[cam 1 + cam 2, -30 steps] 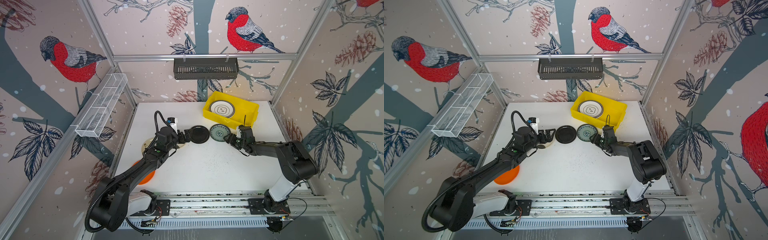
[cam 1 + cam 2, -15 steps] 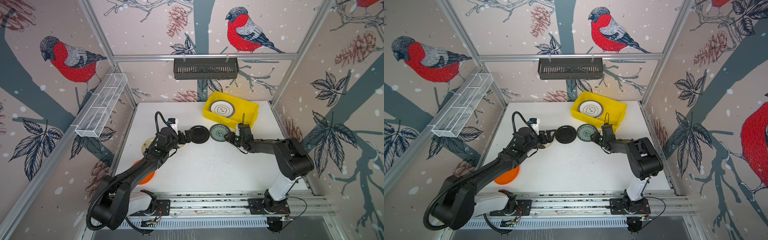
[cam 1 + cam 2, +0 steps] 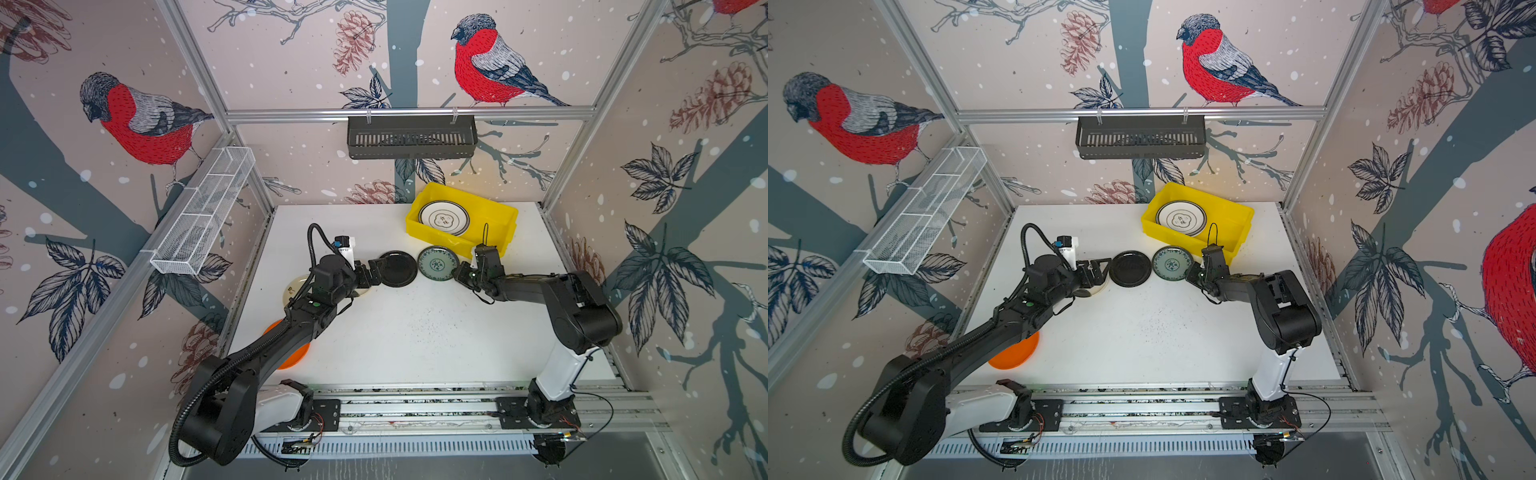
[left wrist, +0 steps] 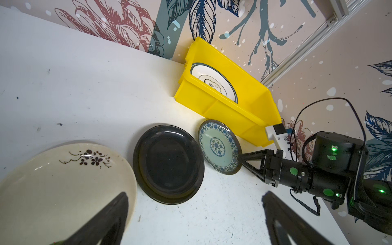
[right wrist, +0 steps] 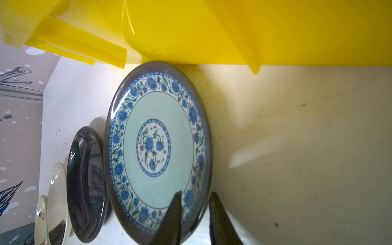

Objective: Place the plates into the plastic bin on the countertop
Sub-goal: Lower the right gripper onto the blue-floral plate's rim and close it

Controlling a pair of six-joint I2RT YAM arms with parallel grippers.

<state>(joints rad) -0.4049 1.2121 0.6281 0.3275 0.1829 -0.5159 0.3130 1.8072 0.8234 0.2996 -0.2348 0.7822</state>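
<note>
Teal-patterned, the teal plate (image 5: 157,148) lies flat on the counter (image 3: 415,332), its far edge up against the outer wall of the yellow bin (image 3: 500,232). The right gripper (image 5: 196,193) straddles the plate's near rim: one finger (image 5: 174,214) lies over the blue floral border, and its mate sits just outside the edge. The jaws stand narrow around the rim, but whether they pinch it I cannot tell. A white plate (image 3: 444,217) lies inside the bin. Just beside the teal plate is a black plate (image 3: 398,269), and beyond that a cream plate (image 4: 63,186). The left gripper (image 4: 195,212) is spread wide and holds nothing, high above the black plate's edge on the side away from the teal one. An orange plate (image 3: 1017,353) lies partly under that arm, well apart.
</note>
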